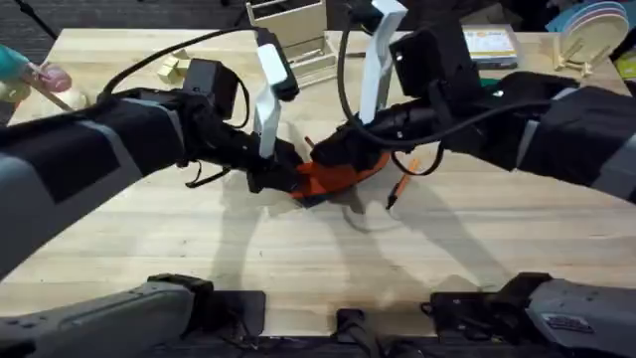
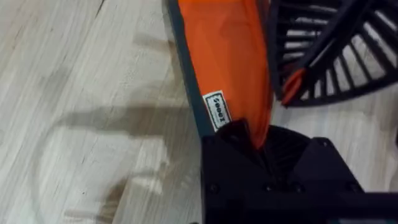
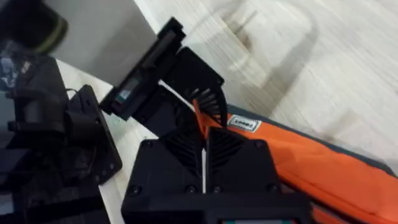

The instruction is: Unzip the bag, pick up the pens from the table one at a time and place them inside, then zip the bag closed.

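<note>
The orange bag [image 1: 333,177] is held mid-counter [image 1: 298,268], one end clenched in the left fingers [image 2: 258,134], its pull tab pinched in the right fingers [image 3: 200,140]; if the left hold slips, the pouch is dragged and the zip stalls, with the pen [image 1: 401,184] knocked aside

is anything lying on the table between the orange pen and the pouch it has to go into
Nothing visible does. The pen lies on bare table just right of the pouch; the right claw is shut on the pouch's pull tab.
</note>
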Controlling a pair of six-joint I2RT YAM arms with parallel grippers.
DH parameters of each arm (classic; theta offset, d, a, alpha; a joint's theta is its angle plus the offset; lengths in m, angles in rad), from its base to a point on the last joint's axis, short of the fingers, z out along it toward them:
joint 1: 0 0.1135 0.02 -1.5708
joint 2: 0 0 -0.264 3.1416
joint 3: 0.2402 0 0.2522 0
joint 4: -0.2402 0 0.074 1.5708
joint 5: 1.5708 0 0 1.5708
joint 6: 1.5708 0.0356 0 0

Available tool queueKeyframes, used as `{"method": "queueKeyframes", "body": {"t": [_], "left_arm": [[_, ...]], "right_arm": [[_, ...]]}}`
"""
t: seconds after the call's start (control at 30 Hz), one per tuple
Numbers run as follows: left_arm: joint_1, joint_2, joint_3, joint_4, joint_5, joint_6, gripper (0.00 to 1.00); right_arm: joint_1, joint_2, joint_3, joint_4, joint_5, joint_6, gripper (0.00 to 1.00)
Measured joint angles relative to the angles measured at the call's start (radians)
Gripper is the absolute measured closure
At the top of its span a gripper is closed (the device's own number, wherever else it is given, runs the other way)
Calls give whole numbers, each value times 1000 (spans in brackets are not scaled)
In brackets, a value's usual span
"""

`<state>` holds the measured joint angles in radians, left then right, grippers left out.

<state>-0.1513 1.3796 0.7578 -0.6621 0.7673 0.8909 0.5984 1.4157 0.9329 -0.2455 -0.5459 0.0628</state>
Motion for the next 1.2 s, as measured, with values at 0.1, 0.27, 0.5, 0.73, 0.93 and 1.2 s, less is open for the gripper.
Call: {"method": "queueKeyframes", "body": {"t": [0.1,0.27,0.5,0.73,0.93,1.2], "left_arm": [[0,0,0,0,0,0,958],[0,0,0,0,0,0,958],[0,0,0,0,0,0,958],[2,0,0,-3,-1,0,958],[2,0,0,-6,0,2,958],[8,0,0,-3,6,7,958]], "right_arm": [[12,0,0,29,10,22,971],[29,9,0,68,27,69,971],[80,47,0,120,27,107,971],[100,55,0,138,38,117,971],[93,54,0,142,41,124,723],[38,31,3,89,45,88,5]]}}
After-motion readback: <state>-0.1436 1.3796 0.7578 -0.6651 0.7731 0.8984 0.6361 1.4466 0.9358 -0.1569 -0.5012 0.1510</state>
